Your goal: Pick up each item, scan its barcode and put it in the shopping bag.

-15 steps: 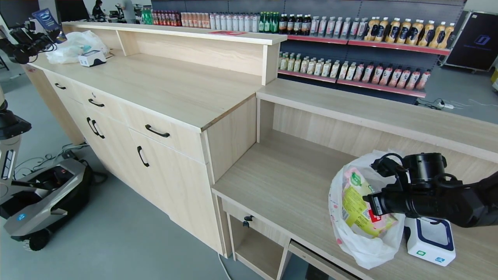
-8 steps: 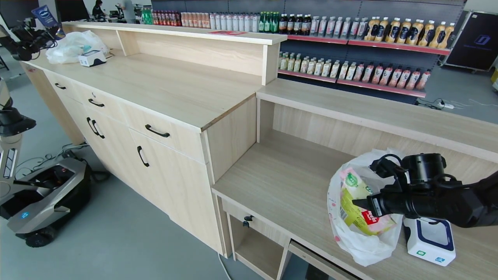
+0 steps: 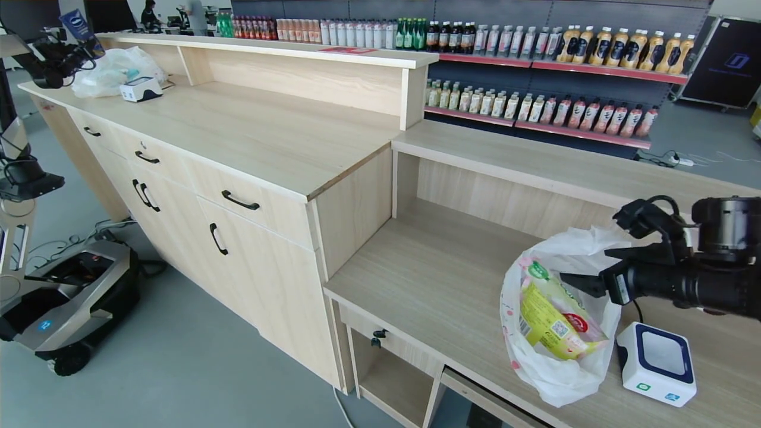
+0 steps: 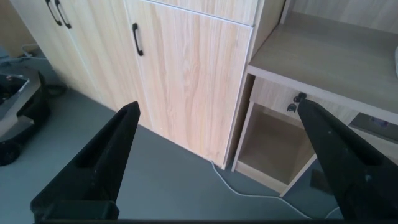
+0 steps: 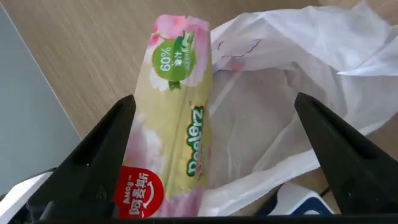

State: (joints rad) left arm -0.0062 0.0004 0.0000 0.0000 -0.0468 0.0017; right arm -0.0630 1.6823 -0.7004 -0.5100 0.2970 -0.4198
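Note:
A yellow-green and pink snack packet point(image 3: 550, 318) lies inside the white plastic shopping bag point(image 3: 559, 374) on the low wooden counter point(image 3: 434, 267). My right gripper point(image 3: 584, 265) hovers just above and to the right of the bag's mouth, open and holding nothing. The right wrist view looks down between the spread fingers of the right gripper point(image 5: 214, 102) onto the packet point(image 5: 177, 124) and the bag point(image 5: 298, 50). My left gripper point(image 4: 219, 107) is open and holding nothing, out over the grey floor point(image 4: 155, 193) in front of the cabinet doors point(image 4: 186, 68).
A white and blue barcode scanner point(image 3: 657, 362) stands right of the bag near the counter's front edge. The tall counter point(image 3: 250, 131) rises to the left. Drink shelves point(image 3: 535, 71) line the back. Another robot point(image 3: 47, 285) stands on the floor at far left.
My right gripper let go of the snack packet, opened, and drew back up and to the right. The packet has settled lower in the bag.

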